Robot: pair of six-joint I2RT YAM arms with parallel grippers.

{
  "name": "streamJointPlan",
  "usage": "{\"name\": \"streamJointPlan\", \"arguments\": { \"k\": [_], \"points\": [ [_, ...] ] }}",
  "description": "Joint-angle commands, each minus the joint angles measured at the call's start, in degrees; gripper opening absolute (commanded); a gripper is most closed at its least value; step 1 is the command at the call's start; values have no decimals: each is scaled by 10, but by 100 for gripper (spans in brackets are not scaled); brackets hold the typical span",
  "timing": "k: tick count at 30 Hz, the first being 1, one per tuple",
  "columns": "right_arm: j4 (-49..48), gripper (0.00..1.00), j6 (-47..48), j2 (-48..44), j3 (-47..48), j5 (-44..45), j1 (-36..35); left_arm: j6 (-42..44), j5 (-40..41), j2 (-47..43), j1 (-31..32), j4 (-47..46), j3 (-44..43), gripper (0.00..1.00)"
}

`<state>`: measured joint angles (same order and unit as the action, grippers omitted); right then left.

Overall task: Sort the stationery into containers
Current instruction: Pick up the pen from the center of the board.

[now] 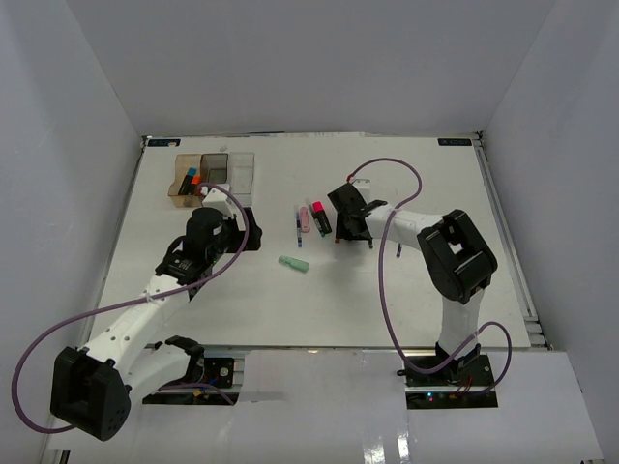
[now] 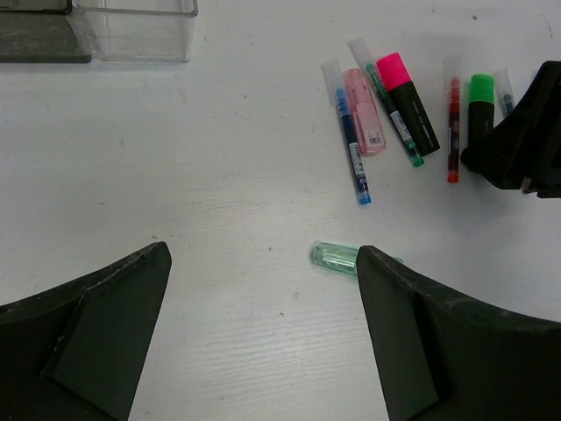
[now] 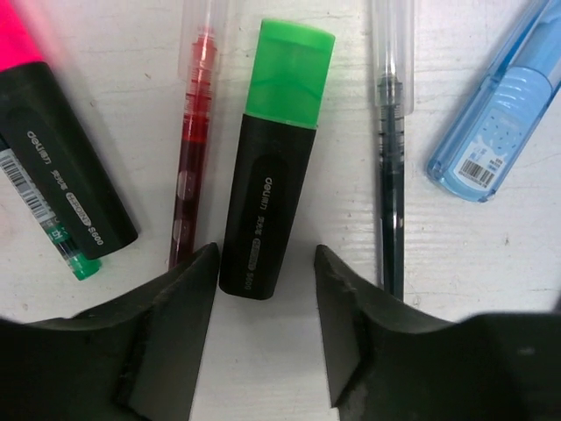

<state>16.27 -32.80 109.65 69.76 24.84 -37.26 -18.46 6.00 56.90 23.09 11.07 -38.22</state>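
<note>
The three joined containers stand at the far left: amber (image 1: pixel 182 184) holding highlighters, dark grey (image 1: pixel 215 170) and clear (image 1: pixel 242 168). My left gripper (image 1: pixel 246 232) is open and empty above bare table; in its wrist view (image 2: pixel 263 254) a mint piece (image 2: pixel 335 257) lies by the right finger, partly hidden. My right gripper (image 1: pixel 352 230) is closing, its tips (image 3: pixel 266 263) on either side of the black end of a green-capped highlighter (image 3: pixel 272 167) lying on the table. Beside it lie a red pen (image 3: pixel 193 149), a pink-capped highlighter (image 3: pixel 53 149), a dark pen (image 3: pixel 390 149) and a blue piece (image 3: pixel 500 123).
A blue pen (image 2: pixel 351 145), a pink piece (image 2: pixel 364 112) and a green pen (image 2: pixel 390 105) lie left of the pink-capped highlighter (image 2: pixel 408 103). The mint piece (image 1: pixel 293 264) lies alone nearer the arms. White walls enclose the table on three sides.
</note>
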Motion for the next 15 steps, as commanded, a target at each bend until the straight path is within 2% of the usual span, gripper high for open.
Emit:
{"name": "streamJointPlan", "arguments": {
  "k": [1, 6, 10, 15],
  "points": [
    [-1, 49, -6, 26, 7, 26, 2, 3, -9, 0, -2, -12, -4, 98],
    [0, 38, -8, 14, -1, 32, 3, -7, -22, 5, -2, -12, -6, 98],
    [-1, 27, 3, -37, -17, 29, 3, -44, -59, 2, -2, -12, -24, 98],
    [-46, 24, 44, -136, -73, -2, -10, -128, -154, 4, -2, -19, -57, 98]
  ]
}}
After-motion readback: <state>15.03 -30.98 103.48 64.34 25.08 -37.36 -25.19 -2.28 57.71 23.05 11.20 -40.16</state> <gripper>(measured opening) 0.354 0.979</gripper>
